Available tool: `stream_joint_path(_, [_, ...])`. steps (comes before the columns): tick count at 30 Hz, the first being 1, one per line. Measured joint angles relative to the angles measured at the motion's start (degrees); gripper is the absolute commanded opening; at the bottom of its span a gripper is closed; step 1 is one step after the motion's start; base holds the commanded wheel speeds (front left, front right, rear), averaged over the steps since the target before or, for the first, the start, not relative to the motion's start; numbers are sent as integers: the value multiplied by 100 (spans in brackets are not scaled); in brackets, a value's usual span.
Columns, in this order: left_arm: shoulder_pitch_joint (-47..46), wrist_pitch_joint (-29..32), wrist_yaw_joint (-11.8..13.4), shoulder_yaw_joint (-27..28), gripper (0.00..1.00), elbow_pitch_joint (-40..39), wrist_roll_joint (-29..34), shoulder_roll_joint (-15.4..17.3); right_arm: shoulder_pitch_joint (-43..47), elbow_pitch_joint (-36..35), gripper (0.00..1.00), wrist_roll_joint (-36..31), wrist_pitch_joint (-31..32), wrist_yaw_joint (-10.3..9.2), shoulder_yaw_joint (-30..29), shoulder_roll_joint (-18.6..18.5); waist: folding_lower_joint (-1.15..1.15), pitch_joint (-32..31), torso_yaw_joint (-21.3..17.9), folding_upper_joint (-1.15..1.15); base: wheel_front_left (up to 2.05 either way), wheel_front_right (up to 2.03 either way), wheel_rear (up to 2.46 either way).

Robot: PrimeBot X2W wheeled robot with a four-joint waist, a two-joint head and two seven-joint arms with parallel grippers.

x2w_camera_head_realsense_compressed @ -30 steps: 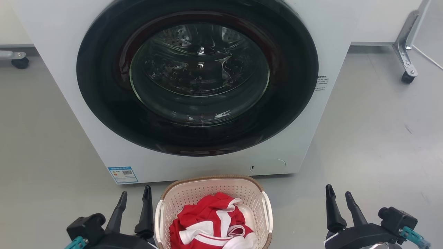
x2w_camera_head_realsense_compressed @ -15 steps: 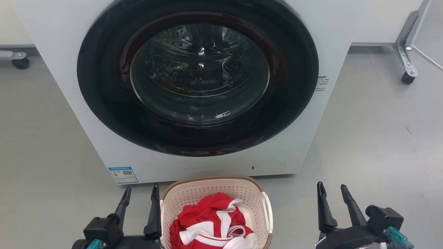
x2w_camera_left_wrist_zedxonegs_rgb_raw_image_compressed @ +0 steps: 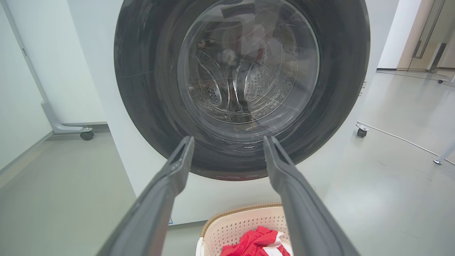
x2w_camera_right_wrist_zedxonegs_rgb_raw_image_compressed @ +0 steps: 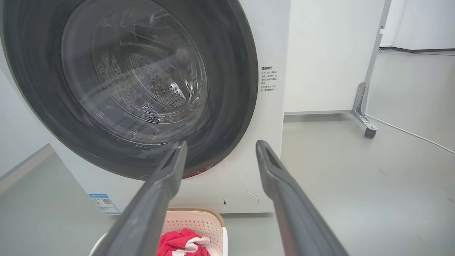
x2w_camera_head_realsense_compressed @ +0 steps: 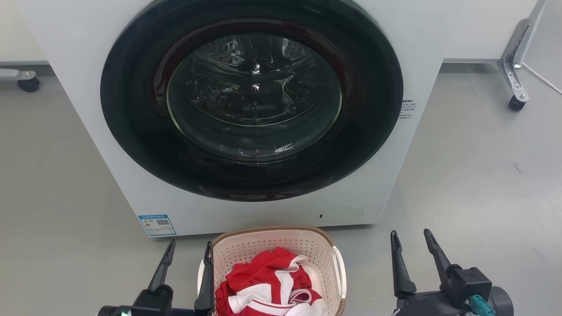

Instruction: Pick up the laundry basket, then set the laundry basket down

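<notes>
- The laundry basket (x2w_camera_head_realsense_compressed: pixel 246 252) is sitting on the floor (x2w_camera_head_realsense_compressed: pixel 483 175) just before the washing machine (x2w_camera_head_realsense_compressed: pixel 252 101), not yet lifted.
- The left gripper (x2w_camera_head_realsense_compressed: pixel 191 243) is closing in. Within the last second its inner finger has reached the basket's left rim, and its jaws are spread and empty.
- The right gripper (x2w_camera_head_realsense_compressed: pixel 410 232) is also drawing inward, with jaws spread and empty, still apart from the right handle.
- Judgement: the approach is proceeding and the grasp is pending.
</notes>
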Motion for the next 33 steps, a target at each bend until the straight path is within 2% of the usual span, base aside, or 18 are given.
stream_joint_path(33, [86, -3, 38, 155, 100, -56, -5, -86, 27, -130, 100, -151, -19, -1, -69, 4, 0, 70, -1, 0, 0, 0, 0])
